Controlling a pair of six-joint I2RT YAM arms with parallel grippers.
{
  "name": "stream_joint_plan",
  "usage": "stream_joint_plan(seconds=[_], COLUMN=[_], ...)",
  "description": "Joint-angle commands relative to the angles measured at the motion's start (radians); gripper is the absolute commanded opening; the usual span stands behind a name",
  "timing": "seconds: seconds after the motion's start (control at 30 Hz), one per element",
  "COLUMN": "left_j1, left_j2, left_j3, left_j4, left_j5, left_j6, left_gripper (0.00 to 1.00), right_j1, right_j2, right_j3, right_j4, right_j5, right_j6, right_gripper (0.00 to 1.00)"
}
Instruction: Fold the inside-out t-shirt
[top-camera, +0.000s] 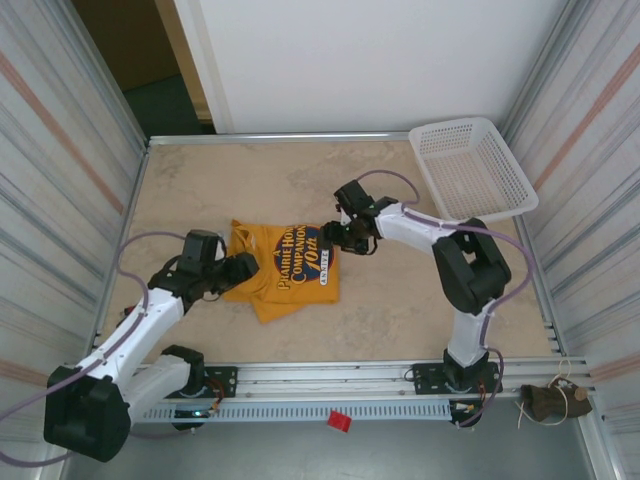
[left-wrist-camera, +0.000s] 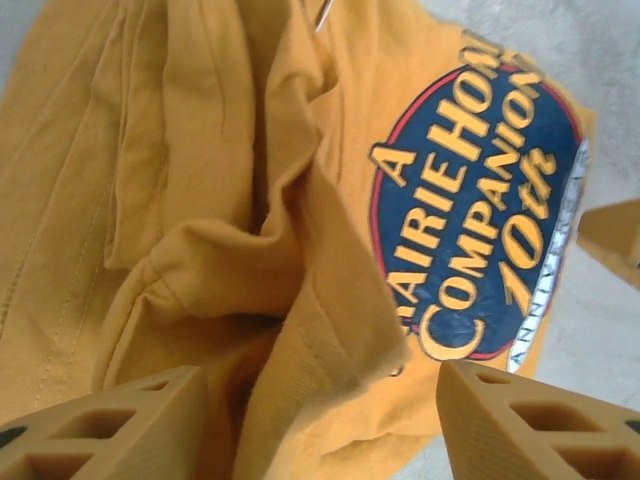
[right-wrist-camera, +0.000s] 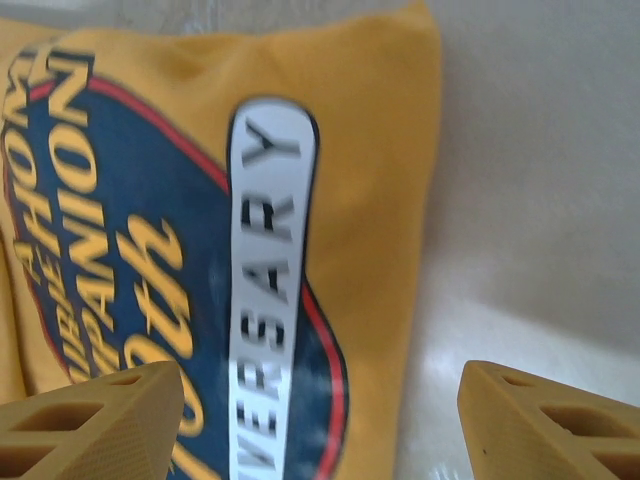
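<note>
The mustard t-shirt (top-camera: 285, 270) lies folded into a small bundle at the middle-left of the table, its dark printed lettering (top-camera: 303, 258) facing up. My left gripper (top-camera: 236, 270) is at the bundle's left edge, open, with a raised fold of cloth (left-wrist-camera: 330, 300) between its fingers (left-wrist-camera: 110, 425). My right gripper (top-camera: 340, 237) hovers open over the shirt's right edge, straddling the hem (right-wrist-camera: 415, 250) beside the white "anniversary" banner (right-wrist-camera: 265, 290). The right gripper's fingertip (left-wrist-camera: 612, 232) shows in the left wrist view.
A white mesh basket (top-camera: 470, 168) stands at the back right corner. Bare beige tabletop (top-camera: 400, 300) spreads right of and behind the shirt. Metal rails (top-camera: 330, 375) edge the table; corrugated walls rise on both sides.
</note>
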Motion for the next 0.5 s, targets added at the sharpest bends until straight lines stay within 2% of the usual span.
stream_joint_plan(seconds=[0.0,0.03,0.07,0.13,0.2,0.27,0.33,0.37,0.4,0.47], left_j1=[-0.036,-0.039,-0.038,-0.04,-0.038,-0.038,-0.037,-0.026,-0.014,0.008], left_j2=[0.023,0.025,0.021,-0.004,-0.039,-0.073,-0.104,-0.118,-0.126,-0.133], left_j3=[-0.046,-0.062,-0.084,-0.13,-0.176,-0.198,-0.188,-0.171,-0.151,-0.089], left_j4=[0.011,-0.002,-0.01,-0.033,-0.049,-0.081,-0.11,-0.133,-0.137,-0.163], left_j5=[-0.1,-0.121,-0.149,-0.196,-0.228,-0.265,-0.307,-0.327,-0.333,-0.346], left_j6=[-0.08,-0.106,-0.138,-0.207,-0.284,-0.335,-0.339,-0.33,-0.303,-0.235], left_gripper=[0.36,0.14,0.0,0.0,0.0,0.0,0.2,0.36,0.47,0.55], right_j1=[-0.023,-0.028,-0.036,-0.052,-0.067,-0.08,-0.09,-0.094,-0.096,-0.099], right_j2=[0.065,0.077,0.089,0.101,0.107,0.109,0.104,0.101,0.1,0.097], right_j3=[0.061,0.063,0.063,0.057,0.05,0.041,0.03,0.026,0.025,0.023], right_j4=[0.014,0.023,0.035,0.053,0.067,0.077,0.087,0.091,0.092,0.093], right_j5=[-0.044,-0.05,-0.057,-0.067,-0.076,-0.082,-0.086,-0.087,-0.087,-0.088], right_j6=[-0.016,-0.01,-0.002,0.014,0.024,0.032,0.034,0.034,0.034,0.032], right_gripper=[0.69,0.67,0.63,0.51,0.23,0.01,0.0,0.0,0.0,0.0])
